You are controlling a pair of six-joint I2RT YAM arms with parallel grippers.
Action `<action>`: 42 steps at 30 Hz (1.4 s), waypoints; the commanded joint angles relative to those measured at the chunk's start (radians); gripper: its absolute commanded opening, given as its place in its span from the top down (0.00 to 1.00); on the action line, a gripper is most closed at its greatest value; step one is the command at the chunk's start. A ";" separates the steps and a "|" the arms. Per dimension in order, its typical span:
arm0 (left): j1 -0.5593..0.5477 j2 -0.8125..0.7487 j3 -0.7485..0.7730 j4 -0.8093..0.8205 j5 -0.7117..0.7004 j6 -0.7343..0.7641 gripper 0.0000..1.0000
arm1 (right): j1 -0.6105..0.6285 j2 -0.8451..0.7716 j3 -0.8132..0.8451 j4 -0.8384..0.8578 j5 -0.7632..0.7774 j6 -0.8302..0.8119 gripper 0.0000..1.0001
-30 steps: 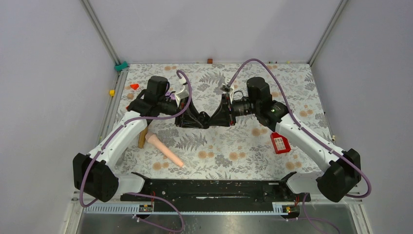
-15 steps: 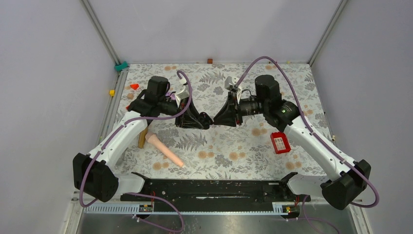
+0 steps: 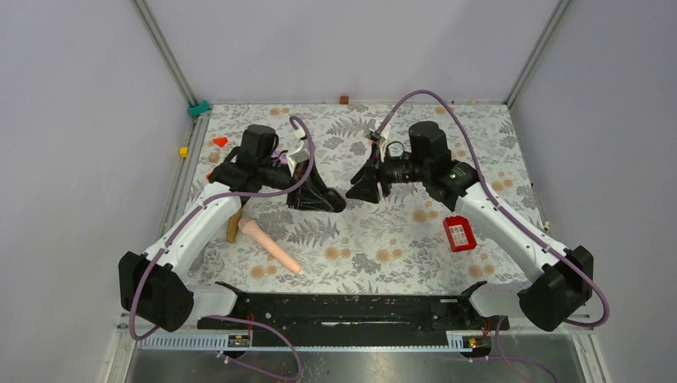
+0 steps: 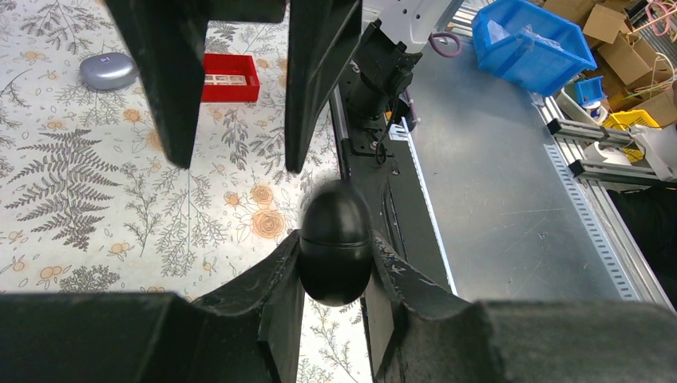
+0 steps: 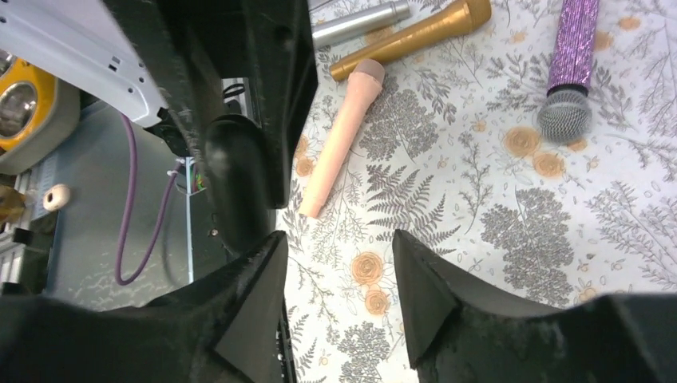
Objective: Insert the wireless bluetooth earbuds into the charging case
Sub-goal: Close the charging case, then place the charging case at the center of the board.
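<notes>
My left gripper point(image 4: 334, 247) is shut on a black egg-shaped charging case point(image 4: 335, 231) with a seam round its middle; the lid looks closed. In the right wrist view the case point(image 5: 235, 179) stands just left of my right gripper point(image 5: 338, 239), which is open with only the floral cloth between its fingers. From above, the two grippers face each other at mid-table, the left gripper point(image 3: 341, 205) and the right gripper point(image 3: 352, 191) a small gap apart. No earbuds show in any view.
A red box point(image 3: 459, 233) lies right of centre, with a grey-lilac pebble-shaped case point(image 4: 108, 70) near it. A pink microphone point(image 3: 271, 247) lies at front left. Gold point(image 5: 411, 36), silver point(image 5: 359, 24) and glittery purple point(image 5: 571, 68) microphones lie beyond it.
My right gripper has opened and drawn back from the tip of the left gripper, where it was pressed a second ago. The left gripper still holds the black case in place.
</notes>
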 commanded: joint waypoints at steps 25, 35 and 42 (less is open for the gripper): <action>-0.037 -0.001 0.028 0.041 -0.091 -0.014 0.81 | -0.014 -0.071 0.071 -0.113 0.489 -0.112 0.01; -0.075 0.174 0.120 0.111 -0.332 -0.153 0.86 | -0.049 -0.179 0.115 -0.168 0.992 -0.170 0.01; -0.081 0.402 0.286 0.049 -0.452 -0.213 0.86 | -0.051 -0.267 0.085 -0.235 1.000 -0.260 0.01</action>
